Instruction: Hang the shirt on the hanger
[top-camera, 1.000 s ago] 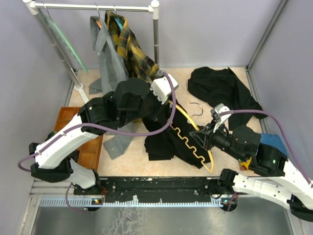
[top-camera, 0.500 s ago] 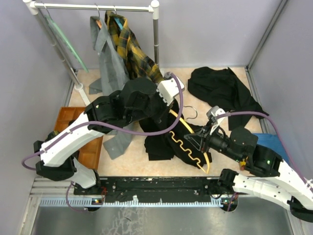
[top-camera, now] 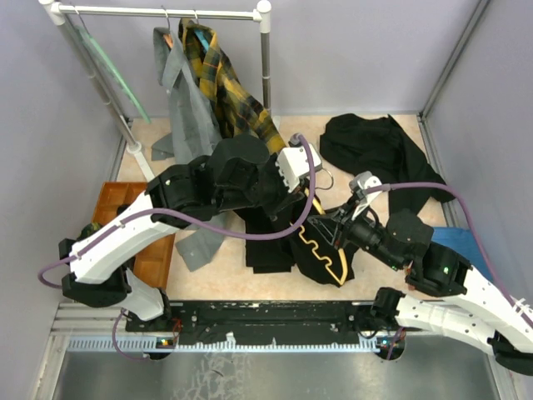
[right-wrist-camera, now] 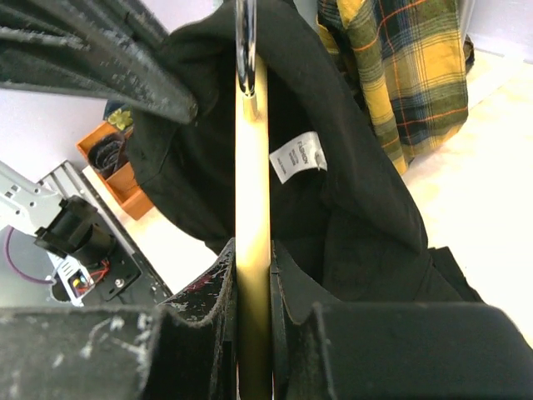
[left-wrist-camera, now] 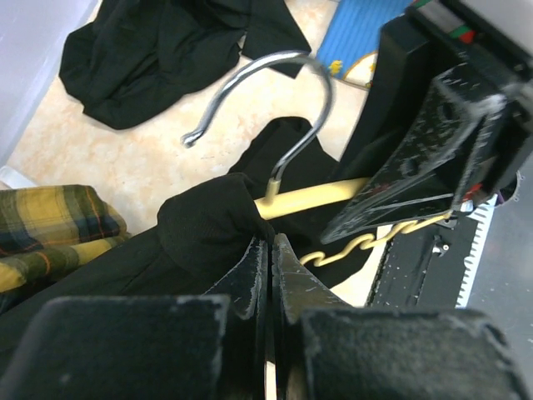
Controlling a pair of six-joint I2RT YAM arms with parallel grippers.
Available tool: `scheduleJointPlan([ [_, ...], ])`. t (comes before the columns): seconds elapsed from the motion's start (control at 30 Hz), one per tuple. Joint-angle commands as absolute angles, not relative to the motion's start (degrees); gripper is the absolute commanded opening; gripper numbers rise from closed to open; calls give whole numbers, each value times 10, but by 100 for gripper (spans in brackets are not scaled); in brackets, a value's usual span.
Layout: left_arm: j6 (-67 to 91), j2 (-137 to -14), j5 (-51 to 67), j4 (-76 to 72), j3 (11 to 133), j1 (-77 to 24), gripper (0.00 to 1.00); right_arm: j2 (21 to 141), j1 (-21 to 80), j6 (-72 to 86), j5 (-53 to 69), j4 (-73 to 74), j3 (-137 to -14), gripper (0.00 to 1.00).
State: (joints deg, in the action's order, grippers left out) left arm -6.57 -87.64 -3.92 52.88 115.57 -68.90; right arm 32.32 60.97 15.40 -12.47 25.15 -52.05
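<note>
The black shirt [top-camera: 271, 237] lies bunched mid-table, its collar lifted. My left gripper [top-camera: 306, 202] is shut on a fold of the collar fabric [left-wrist-camera: 208, 225], right beside the hanger's silver hook [left-wrist-camera: 279, 92]. My right gripper [top-camera: 326, 228] is shut on the yellow hanger [top-camera: 321, 248], the bar [right-wrist-camera: 252, 192] clamped between its jaws. In the right wrist view the shirt [right-wrist-camera: 350, 192] drapes around the bar, and its white label [right-wrist-camera: 297, 156] shows inside the collar. One end of the hanger is hidden in the fabric.
Another black garment [top-camera: 379, 150] lies at the back right. A plaid shirt [top-camera: 221, 79] and a grey shirt [top-camera: 187, 108] hang on the rack [top-camera: 158, 12], with a pale green hanger [top-camera: 112, 75]. An orange tray [top-camera: 125, 229] sits left, a blue item [top-camera: 466, 246] right.
My right gripper has carried the hanger left and away from me, into the shirt. My left gripper has moved right with the collar, which now covers more of the hanger.
</note>
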Motion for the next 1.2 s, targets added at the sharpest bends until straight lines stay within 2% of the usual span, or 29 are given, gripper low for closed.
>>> scheduleJointPlan([
  [0.0,-72,-870,0,522,1166,-710,0,342,611,136,-133,151,-532,0],
  [0.5,-82,-897,-34,545,1199,-760,0,275,600,100,-159,-48,-430,0],
  [0.53,-81,-895,-41,545,1199,-761,3,265,600,101,-161,-64,-419,0],
  [0.7,-70,-862,-91,525,1172,-762,38,212,600,103,-162,-109,-381,0],
  [0.83,-60,-804,-118,461,1111,-762,56,176,600,101,-159,-164,-343,0],
  [1.03,-53,-735,-156,374,1048,-762,74,147,601,93,-143,-151,-341,0],
  [1.17,-46,-687,-191,308,994,-762,75,130,601,91,-128,-155,-344,0],
])
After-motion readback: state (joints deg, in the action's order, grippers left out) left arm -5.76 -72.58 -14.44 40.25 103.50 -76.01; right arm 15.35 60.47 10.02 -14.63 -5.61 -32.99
